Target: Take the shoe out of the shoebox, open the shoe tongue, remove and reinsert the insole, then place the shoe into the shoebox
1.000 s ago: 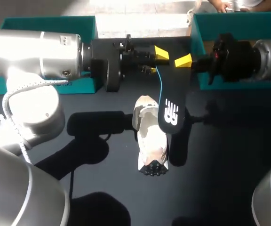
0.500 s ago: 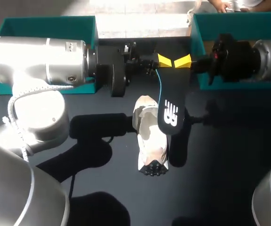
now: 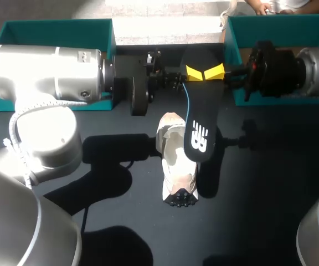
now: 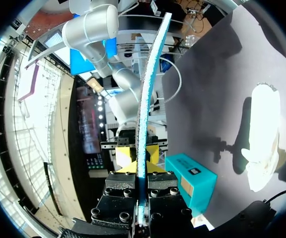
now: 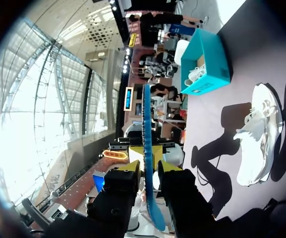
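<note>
While my left gripper (image 3: 193,72) and right gripper (image 3: 215,71) each pinch the black insole (image 3: 199,119) at its twelve o'clock end, the white shoe (image 3: 176,163) lies on the table (image 3: 270,183) at six o'clock.

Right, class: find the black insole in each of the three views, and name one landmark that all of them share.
Head view: the insole is mid-picture, overlapping the shoe, its far end gripped by the left gripper and the right gripper.
Left wrist view: insole edge-on between that gripper's fingers.
Right wrist view: insole edge-on between that gripper's fingers.
Shared landmark: the white shoe on the table.
</note>
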You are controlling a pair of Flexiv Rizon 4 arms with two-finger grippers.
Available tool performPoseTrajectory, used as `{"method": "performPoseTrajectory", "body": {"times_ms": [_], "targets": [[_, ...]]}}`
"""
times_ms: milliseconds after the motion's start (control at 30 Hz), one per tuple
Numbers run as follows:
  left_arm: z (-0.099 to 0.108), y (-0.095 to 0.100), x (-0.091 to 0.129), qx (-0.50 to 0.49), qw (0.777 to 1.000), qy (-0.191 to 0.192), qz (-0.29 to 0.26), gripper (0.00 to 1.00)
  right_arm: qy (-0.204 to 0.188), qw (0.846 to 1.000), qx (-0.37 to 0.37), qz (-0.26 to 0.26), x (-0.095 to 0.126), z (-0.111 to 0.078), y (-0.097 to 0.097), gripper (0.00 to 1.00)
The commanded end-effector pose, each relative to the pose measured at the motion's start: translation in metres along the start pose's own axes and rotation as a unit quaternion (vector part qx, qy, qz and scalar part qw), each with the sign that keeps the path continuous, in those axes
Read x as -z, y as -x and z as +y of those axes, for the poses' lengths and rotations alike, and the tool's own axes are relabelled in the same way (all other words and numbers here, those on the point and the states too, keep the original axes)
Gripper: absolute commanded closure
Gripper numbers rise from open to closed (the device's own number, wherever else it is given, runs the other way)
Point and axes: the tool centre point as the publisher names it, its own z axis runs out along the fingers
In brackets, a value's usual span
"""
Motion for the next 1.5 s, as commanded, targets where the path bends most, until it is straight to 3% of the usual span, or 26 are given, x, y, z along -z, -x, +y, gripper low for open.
{"method": "performPoseTrajectory", "body": {"times_ms": [33, 433, 500, 1433, 1500], "targets": [[-0.001, -0.001, 0.007, 0.003, 1.000, -0.001, -0.001, 1.00, 0.010, 1.000, 0.008, -0.001, 0.009, -0.008, 0.003, 0.00], [-0.010, -0.011, 0.029, 0.033, 0.999, 0.005, 0.000, 1.00, 0.024, 0.999, 0.038, -0.022, 0.044, -0.014, 0.006, 0.00], [-0.012, -0.010, 0.032, 0.037, 0.999, 0.003, -0.006, 1.00, 0.031, 0.997, 0.048, -0.050, 0.048, -0.015, 0.004, 0.00], [-0.012, -0.007, 0.037, 0.065, 0.998, 0.008, -0.023, 1.00, 0.031, 0.997, 0.048, -0.050, 0.048, -0.015, 0.004, 0.00], [-0.012, -0.007, 0.037, 0.065, 0.998, 0.008, -0.023, 1.00, 0.033, 0.994, 0.093, -0.046, 0.049, -0.016, 0.005, 0.00]]}}
